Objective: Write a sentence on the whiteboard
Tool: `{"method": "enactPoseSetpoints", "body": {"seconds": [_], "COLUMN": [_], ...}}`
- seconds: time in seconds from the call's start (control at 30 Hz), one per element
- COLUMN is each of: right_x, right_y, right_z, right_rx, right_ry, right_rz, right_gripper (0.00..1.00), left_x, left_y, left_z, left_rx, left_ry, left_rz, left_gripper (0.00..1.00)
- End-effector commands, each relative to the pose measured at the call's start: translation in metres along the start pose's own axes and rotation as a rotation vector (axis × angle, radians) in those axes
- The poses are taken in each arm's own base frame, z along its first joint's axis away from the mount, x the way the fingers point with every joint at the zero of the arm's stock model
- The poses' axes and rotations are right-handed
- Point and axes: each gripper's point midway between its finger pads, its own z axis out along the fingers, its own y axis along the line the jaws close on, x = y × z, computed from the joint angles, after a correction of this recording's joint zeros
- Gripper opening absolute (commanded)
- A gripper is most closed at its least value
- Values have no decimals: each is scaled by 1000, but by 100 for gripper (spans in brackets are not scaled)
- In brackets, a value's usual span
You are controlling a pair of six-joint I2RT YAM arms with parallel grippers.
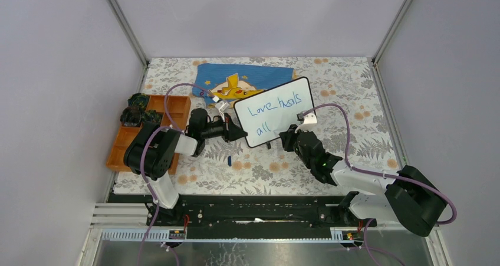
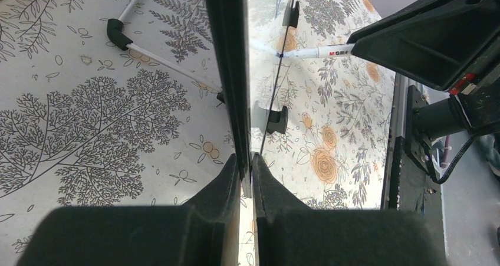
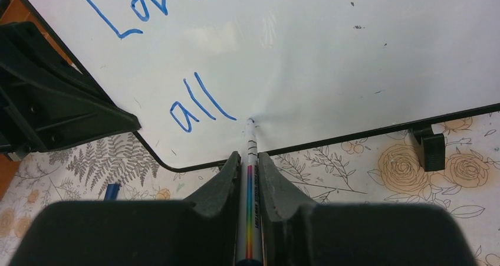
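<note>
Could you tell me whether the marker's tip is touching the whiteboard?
Touching. The left wrist view shows the marker tip meeting the whiteboard face nearly edge-on, with no gap.

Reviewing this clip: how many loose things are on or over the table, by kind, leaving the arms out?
whiteboard: 1
marker: 1
blue cloth: 1
orange tray: 1
small blue piece: 1
dark items in the tray: too bunched to count
Total: 5, plus those dark items
</note>
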Motion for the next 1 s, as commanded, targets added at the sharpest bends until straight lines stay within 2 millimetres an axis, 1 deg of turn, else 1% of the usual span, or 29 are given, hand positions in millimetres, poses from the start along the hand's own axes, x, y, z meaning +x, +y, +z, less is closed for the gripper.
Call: {"method": "enactPoseSetpoints", "body": {"seconds": [0.0,0.23,0.37,0.43,0.6,0.73,0.97], "right_x": [-30,-29,-27,-27,-24,-31,-59], "right_y": [15,11,16,21,24,25,27], "right_z": [7,7,5,0,-22,-44,-85], "right_rx": [-31,-20,-50,-75,-142,-177,-234], "right_ry": [-79,-75,-54,-44,-28,-32,-85], "right_rz": [49,49,40,38,55,61,37], "right_gripper": [0,0,0,0,0,0,0], "left_x": [23,23,22,21,18,17,13], "left_y": [4,4,4,5,6,6,4], "left_z": [1,1,1,0,-1,-1,-1], "left_rx": [-27,-28,-33,-42,-60,-59,-59], "left_ry": [69,70,70,66,53,50,40], "left_rz": [-14,-15,-14,-7,9,9,15], "left_gripper": [0,0,0,0,0,0,0]}}
